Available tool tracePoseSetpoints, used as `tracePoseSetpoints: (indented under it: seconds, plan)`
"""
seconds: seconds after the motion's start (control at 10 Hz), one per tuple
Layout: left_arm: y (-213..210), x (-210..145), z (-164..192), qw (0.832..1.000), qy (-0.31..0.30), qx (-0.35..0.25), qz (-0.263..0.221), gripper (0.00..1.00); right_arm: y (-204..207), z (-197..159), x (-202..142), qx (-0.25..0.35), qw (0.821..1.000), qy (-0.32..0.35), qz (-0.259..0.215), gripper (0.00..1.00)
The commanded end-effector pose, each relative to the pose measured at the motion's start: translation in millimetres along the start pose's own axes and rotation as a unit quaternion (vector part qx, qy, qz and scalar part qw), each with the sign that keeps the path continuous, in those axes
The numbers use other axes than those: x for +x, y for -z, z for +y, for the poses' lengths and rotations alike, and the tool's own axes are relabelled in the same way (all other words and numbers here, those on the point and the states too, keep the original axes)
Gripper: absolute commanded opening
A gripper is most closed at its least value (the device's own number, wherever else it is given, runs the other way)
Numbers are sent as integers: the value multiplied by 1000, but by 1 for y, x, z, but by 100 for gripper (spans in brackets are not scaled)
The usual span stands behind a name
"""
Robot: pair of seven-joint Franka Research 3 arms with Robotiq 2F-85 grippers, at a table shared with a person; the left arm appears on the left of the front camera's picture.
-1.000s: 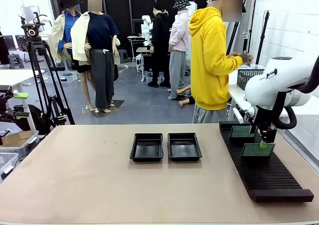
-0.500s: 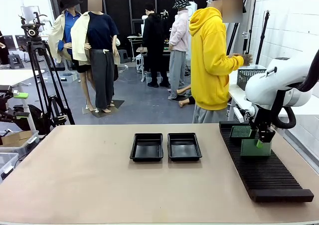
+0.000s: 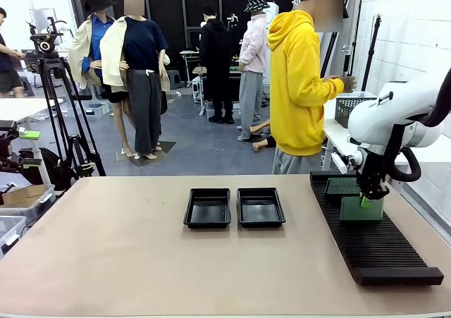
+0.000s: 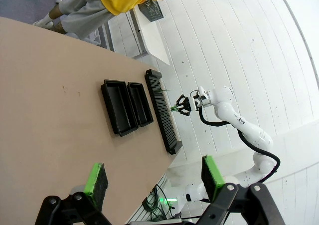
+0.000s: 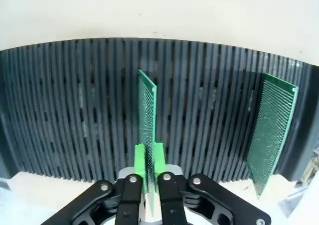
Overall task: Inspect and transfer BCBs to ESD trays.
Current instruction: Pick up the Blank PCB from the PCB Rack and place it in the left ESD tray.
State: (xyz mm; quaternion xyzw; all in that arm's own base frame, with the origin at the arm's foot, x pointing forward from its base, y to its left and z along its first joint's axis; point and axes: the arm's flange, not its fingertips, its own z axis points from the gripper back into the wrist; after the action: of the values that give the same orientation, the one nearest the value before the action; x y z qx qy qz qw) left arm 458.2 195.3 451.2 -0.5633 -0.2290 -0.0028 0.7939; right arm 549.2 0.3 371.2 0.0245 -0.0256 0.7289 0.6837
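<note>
Two green BCBs stand on edge in the slots of a black ribbed rack [image 3: 377, 251] at the table's right. My right gripper [image 3: 365, 202] is shut on the top edge of the nearer BCB [image 3: 359, 211]. In the right wrist view this BCB [image 5: 147, 110] shows edge-on between the green pads [image 5: 140, 160]. The other BCB [image 3: 342, 186] [image 5: 271, 127] stands free a few slots away. Two black ESD trays [image 3: 208, 207] [image 3: 261, 206] lie side by side at the table's middle with nothing in them. My left gripper [image 4: 154, 175] hangs open high above the table.
A person in a yellow hoodie [image 3: 299, 85] stands at the far side, turned toward a side table with a black basket [image 3: 352, 106]. The rack [image 5: 75, 110] runs along the table's right edge. Bare tabletop [image 3: 106, 247] spreads to the left of the trays.
My right gripper's jaws have closed on the nearer board. The board, tilted a second ago, now stands upright in the rack. The left gripper stays open.
</note>
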Motion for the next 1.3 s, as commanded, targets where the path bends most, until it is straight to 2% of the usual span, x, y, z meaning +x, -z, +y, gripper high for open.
tracePoseSetpoints:
  seconds: [0.0,1.0,1.1,1.2]
  plan:
    - [-1,0,-2,1000,-3,-1,-1,100,1,-2,0,-17,1000,0,2,0]
    - [-1,0,-2,1000,-3,-1,-1,100,1,-2,0,-17,1000,0,2,0]
    - [-1,0,-2,1000,-3,-1,-1,100,0,3,0,9,1000,4,-1,0]
    - [-1,0,-2,1000,-3,-1,-1,100,-5,3,2,7,1000,12,-3,0]
